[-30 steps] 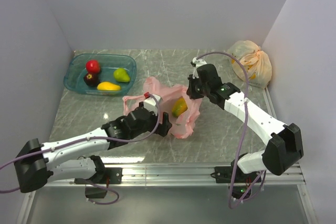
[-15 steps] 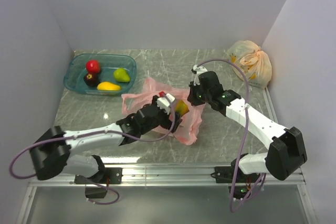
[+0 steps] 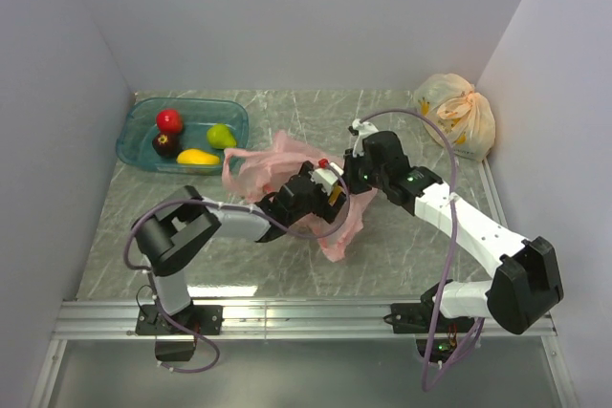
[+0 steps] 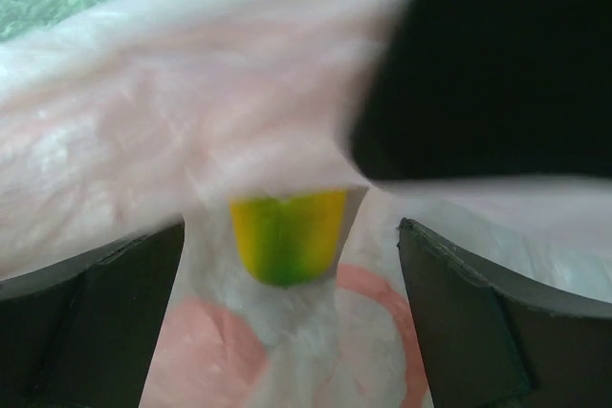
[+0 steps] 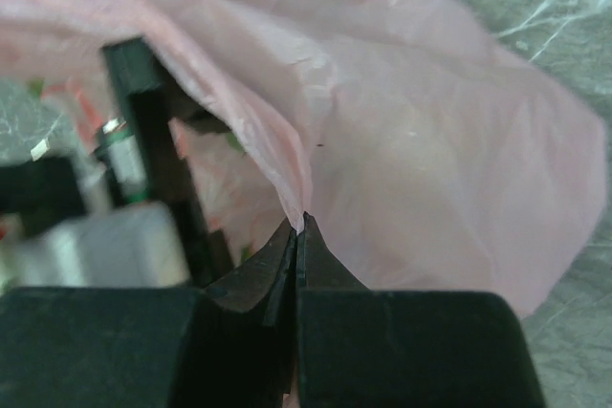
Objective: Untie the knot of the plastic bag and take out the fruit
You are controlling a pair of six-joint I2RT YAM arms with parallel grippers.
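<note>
Left pincer (image 4: pixel 292 317) deeper into plastic bag (image 3: pixel 256 165), agape, perhaps near fruit (image 4: pixel 285 236); right pincer (image 5: pixel 298 234) tight on it; marbled table (image 3: pixel 382 255), pale walls (image 3: pixel 306 16).

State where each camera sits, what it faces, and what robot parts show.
Top external: above and behind the bases, looking down on the table; both arms show.
Left wrist: on the left arm, looking into the plastic bag at a yellow-green fruit; open fingers show.
Right wrist: on the right arm, facing the bag; the right end effector pinches it.
Shared: all see the bag.
</note>
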